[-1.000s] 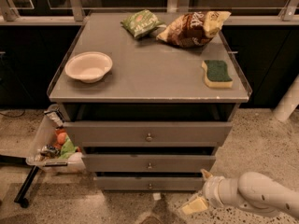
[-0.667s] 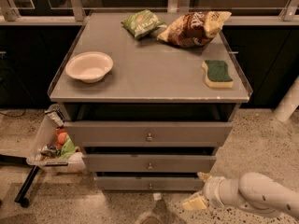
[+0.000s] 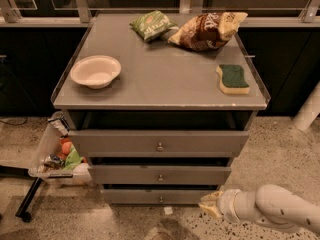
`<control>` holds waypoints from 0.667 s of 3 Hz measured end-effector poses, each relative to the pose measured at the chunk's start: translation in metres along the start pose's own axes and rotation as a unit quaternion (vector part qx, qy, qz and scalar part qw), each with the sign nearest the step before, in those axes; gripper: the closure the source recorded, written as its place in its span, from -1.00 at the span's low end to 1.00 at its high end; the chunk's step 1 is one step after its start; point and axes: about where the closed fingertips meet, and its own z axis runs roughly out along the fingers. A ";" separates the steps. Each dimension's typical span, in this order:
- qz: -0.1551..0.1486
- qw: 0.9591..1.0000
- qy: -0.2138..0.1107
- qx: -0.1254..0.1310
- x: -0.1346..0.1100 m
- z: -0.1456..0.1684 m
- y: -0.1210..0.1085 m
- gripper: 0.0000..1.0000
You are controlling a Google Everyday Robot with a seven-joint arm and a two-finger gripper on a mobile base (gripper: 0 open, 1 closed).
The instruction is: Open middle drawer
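Your gripper [image 3: 210,206] sits low at five o'clock.
The middle drawer [image 3: 125,175] lies at its ten o'clock; whether it holds anything, you cannot tell.

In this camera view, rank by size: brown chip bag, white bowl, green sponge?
Brown crinkled chip bag, then round white bowl, then green-topped yellow sponge. The gripper sits low, right of the grey bottom drawer.

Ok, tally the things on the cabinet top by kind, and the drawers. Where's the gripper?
Bowl: 1
Chip bags: 2, green bag, brown bag
Sponge: 1
Drawers: 3, top drawer, middle drawer, bottom drawer
Total: 7
Gripper low, right of the bottom drawer.
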 end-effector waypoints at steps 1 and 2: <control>0.000 1.000 0.000 0.000 0.000 0.000 0.000 0.79; -0.017 0.999 -0.031 0.037 -0.009 0.001 -0.012 1.00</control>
